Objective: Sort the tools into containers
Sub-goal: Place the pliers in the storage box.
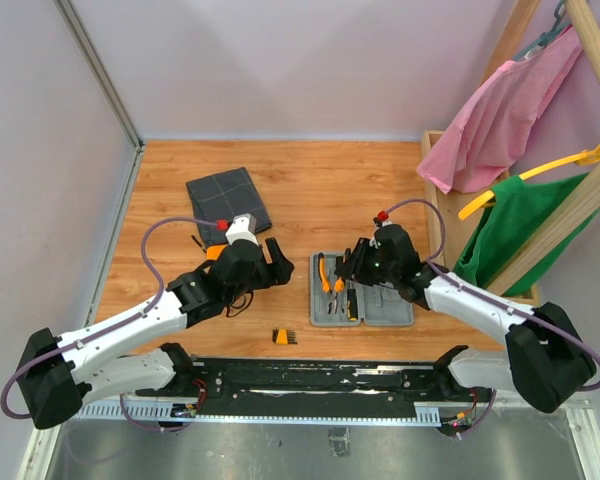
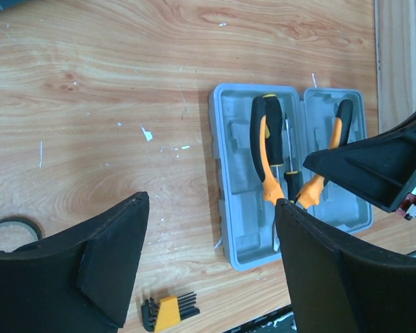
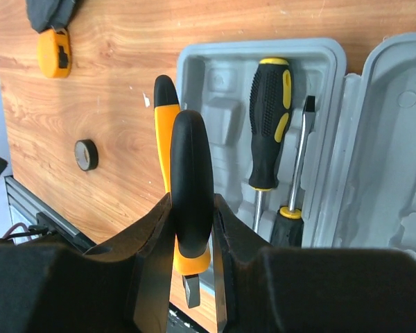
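Our right gripper (image 3: 189,243) clenched on the pliers (image 3: 191,159), handles jutting beyond our fingertips over the case (image 3: 215,80) rim; left gripper (image 2: 208,270) released, nothing between its fingers. We fear the pliers pivoting in that narrow pinch, landing astride the rim or the screwdriver (image 3: 267,118).

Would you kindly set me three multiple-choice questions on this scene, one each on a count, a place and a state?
1. How many black-and-yellow screwdrivers lie in the open light-grey plastic case? A none B five C two
2. Where is the small orange holder of black hex keys? A on the bare wooden table B in the case C on a fabric pouch
3. The right arm's jaws are: A open, empty B shut on the orange-and-black pliers C shut on a tape ring
Key: C, two handles show there; A, it lies on wood, outside the case; B, they clamp one handle.
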Tool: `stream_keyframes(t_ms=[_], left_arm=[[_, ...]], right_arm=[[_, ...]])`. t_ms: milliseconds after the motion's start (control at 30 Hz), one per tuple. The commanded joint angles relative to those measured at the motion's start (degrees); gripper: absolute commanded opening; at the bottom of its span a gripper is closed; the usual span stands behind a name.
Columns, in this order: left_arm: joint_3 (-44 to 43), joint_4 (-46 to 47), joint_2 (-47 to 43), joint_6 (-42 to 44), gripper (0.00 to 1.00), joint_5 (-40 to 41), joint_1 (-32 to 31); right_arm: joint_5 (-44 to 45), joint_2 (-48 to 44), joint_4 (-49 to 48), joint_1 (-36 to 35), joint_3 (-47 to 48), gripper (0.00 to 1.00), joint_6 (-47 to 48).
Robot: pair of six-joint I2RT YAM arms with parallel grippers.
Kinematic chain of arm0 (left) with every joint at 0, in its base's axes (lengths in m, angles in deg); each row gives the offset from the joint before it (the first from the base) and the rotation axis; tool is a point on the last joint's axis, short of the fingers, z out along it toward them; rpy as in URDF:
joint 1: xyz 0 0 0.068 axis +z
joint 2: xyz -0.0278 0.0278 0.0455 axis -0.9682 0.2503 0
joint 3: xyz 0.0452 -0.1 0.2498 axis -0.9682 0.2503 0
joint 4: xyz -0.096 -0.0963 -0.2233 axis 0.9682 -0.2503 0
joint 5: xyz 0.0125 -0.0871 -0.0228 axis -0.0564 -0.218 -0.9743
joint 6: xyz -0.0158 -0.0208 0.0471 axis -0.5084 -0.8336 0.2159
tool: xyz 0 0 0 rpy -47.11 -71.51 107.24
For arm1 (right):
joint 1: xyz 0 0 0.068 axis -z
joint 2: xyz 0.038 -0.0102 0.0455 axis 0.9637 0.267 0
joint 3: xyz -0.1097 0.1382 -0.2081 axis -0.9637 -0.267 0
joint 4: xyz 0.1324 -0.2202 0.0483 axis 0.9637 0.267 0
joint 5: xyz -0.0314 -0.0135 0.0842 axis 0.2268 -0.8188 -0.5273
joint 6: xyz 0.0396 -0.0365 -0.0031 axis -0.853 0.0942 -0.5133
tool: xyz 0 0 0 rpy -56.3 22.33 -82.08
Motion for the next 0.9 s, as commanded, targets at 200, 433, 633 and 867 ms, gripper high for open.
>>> stream_keyframes(t_ms=[200,433,633,867], left_arm=[[1.6,-1.1,-1.3,-1.4,0.77,1.6,0.0],[2.0,-1.1,-1.1,-2.2,0.77,1.4,0.1],[2.3,-1.1,-0.8,-2.6,0.77,1.2,0.1],[2.8,-1.0,-0.5,-2.8,0.77,0.8,0.2]], right_arm=[[-3.4,6.5,-1.8,1.2,3.6,0.06,-2.1],[-3.3,9.2,-2.9,1.2,4.6,0.07,-2.1],[-3.4,12.7,-4.0,1.2,6.4,0.08,-1.6],[-4.0,15.3,-3.7,1.3,8.1,0.08,-0.5]])
